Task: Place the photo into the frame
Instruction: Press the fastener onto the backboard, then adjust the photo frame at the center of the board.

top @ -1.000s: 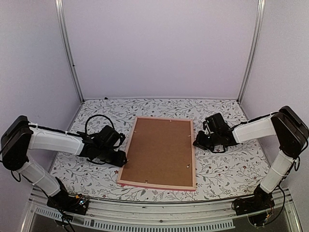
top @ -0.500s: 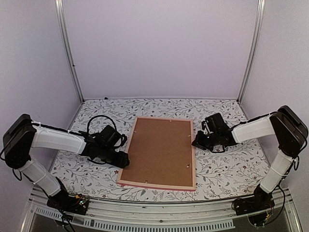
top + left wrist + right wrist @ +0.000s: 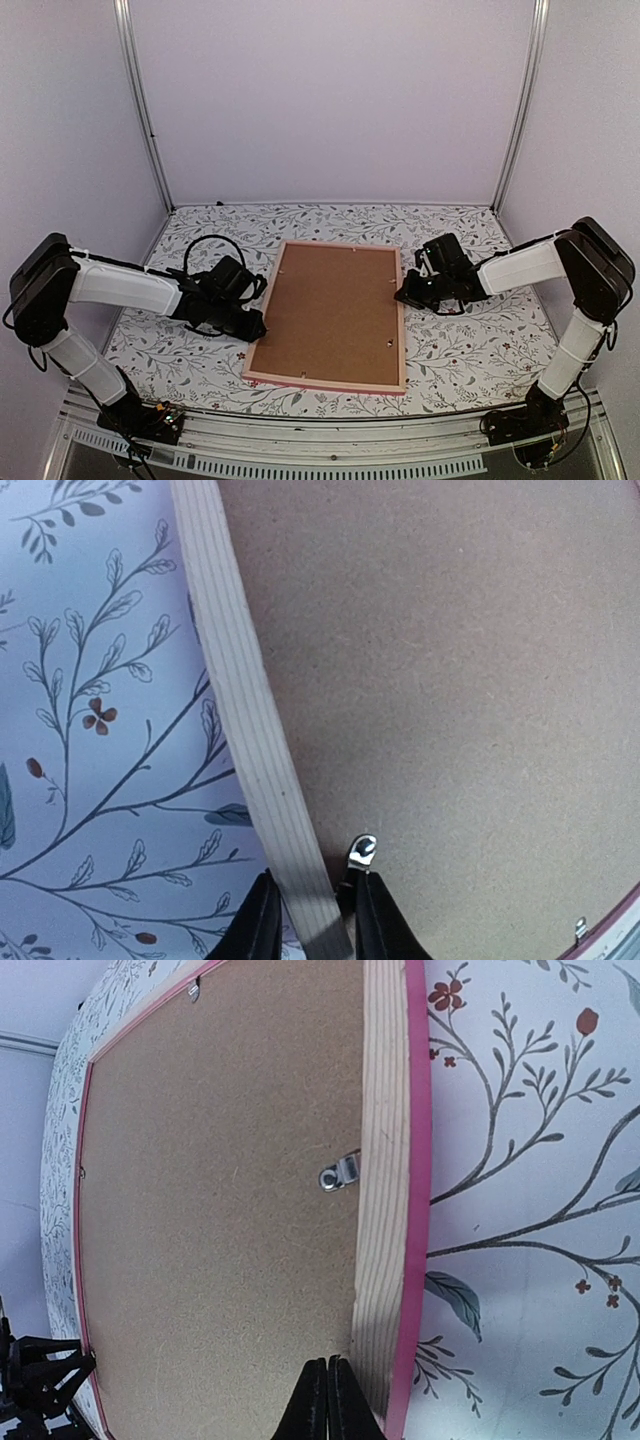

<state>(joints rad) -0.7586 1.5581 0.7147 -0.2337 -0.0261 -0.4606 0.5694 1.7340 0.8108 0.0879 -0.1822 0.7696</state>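
Near edge: we see the thin pink rectangular picture frame (image 3: 320, 383) lying face down on the floral tablecloth (image 3: 470, 350). Its near short rail is close to the table's front lip, with a strip of cloth between.
Filling: a plain brown backing board (image 3: 330, 310) sits inside the rails and covers the whole opening.
Side room: we find open cloth along both long rails, and each arm reaches in across it from its own side.
Left claw: the left gripper (image 3: 310, 925) is at the near part of the left long rail. Its jaws are narrow, one black finger (image 3: 258, 925) on the cloth side and the other on the board side, with the pale wood of the rail pinched between. A small metal tab (image 3: 362, 852) lies just beside the inner finger.
Right claw: the right gripper (image 3: 327, 1400) is pressed fully together and grips nothing. Its tips point at the inner edge of the right long rail, near a silver turn clip (image 3: 338, 1173). We cannot tell whether they touch.
Far edge: the far short rail stops well short of the white back wall (image 3: 330, 100), with bare cloth between.
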